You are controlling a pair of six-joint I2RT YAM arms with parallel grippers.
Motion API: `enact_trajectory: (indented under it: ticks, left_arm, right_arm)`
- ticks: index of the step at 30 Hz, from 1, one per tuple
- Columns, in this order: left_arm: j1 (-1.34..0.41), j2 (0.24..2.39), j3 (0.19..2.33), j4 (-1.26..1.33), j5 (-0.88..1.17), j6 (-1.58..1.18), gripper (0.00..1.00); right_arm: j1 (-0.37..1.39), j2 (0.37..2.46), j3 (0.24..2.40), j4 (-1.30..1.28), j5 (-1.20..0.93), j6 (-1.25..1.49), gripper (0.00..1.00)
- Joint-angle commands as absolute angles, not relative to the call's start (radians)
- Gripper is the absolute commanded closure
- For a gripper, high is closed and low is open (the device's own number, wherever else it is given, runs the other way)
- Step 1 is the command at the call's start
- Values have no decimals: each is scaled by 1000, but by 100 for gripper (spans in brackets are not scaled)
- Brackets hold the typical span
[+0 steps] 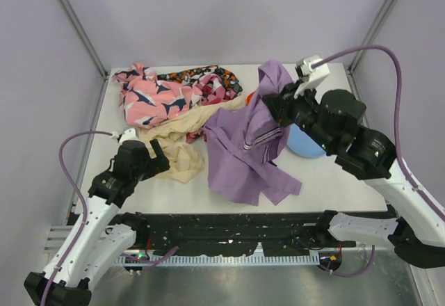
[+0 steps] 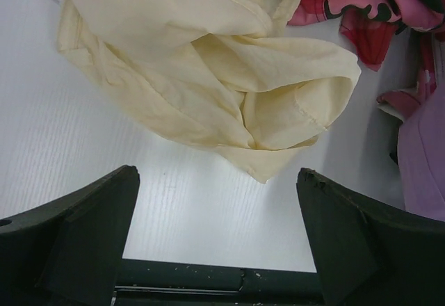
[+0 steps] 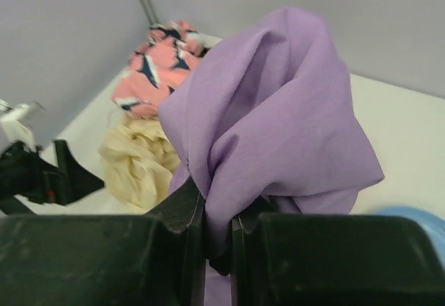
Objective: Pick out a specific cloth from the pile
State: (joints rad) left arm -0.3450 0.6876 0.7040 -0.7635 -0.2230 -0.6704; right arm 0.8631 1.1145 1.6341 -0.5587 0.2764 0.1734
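- Hovering low at near-left: left gripper (image 2: 217,175), jaws spread full, nothing between them, bare table (image 2: 83,146) underneath.
- Just past its fingertips: cream-yellow cloth (image 2: 229,83), crumpled, lying on the table, untouched, near end of the heap.
- Mid-table, right of the cream one: the cloth (image 1: 243,156), lavender, striped trim band showing, lower part spread on the table, upper end raised in a peak.
- Pinching that peak: right gripper (image 3: 217,212), jaws closed tight on a fold of the lavender fabric, held above the table.
- Under the right arm: blue rounded object (image 1: 306,146), partly hidden by the cloth.
- Far-left: rest of the pile (image 1: 182,101), bunched together: pink patterned cloth (image 1: 149,101), magenta print (image 1: 208,94), black floral piece (image 1: 191,76) at the back.
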Motion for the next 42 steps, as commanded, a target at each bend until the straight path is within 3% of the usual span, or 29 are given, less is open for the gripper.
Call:
enact_trajectory:
  ticks: [1, 4, 8, 12, 19, 21, 23, 24, 25, 28, 33, 39, 42]
  left_arm:
    - [-347, 654, 680, -762, -264, -669, 0]
    - [-347, 644, 678, -769, -272, -670, 0]
    - [-347, 634, 658, -758, -265, -673, 0]
    - [-347, 629, 624, -744, -265, -676, 0]
    - [-347, 623, 609, -729, -255, -672, 0]
    - [-347, 621, 604, -715, -249, -669, 0]
    - [-347, 620, 598, -703, -239, -666, 0]
    - [-347, 620, 600, -706, -235, -661, 0]
    - [-347, 620, 604, -710, -232, -658, 0]
    - [-347, 600, 604, -709, -221, -655, 0]
    - [-347, 552, 589, -692, -201, -654, 0]
    - [-347, 499, 568, -666, -181, -652, 1]
    - [-347, 485, 565, -673, -187, -652, 0]
  right_arm:
    - [862, 872, 1424, -463, 472, 138, 95]
    - [861, 799, 1312, -476, 483, 173, 95]
    - [859, 810, 1181, -462, 322, 222, 95]
    - [861, 966, 932, -289, -50, 293, 95]
    - [861, 1204, 651, -203, 265, 535, 93]
    - [858, 1223, 609, -180, 307, 537, 86]
    - [859, 1197, 614, -190, 310, 535, 51]
    - [858, 1157, 624, -198, 287, 534, 40]
    - [857, 1132, 632, -209, 275, 532, 37]
    - [857, 979, 699, -256, 206, 529, 5]
    - [856, 745, 744, -254, 123, 529, 5]
    - [857, 603, 811, -429, 424, 554, 5]
    - [857, 546, 781, -443, 479, 580, 5]
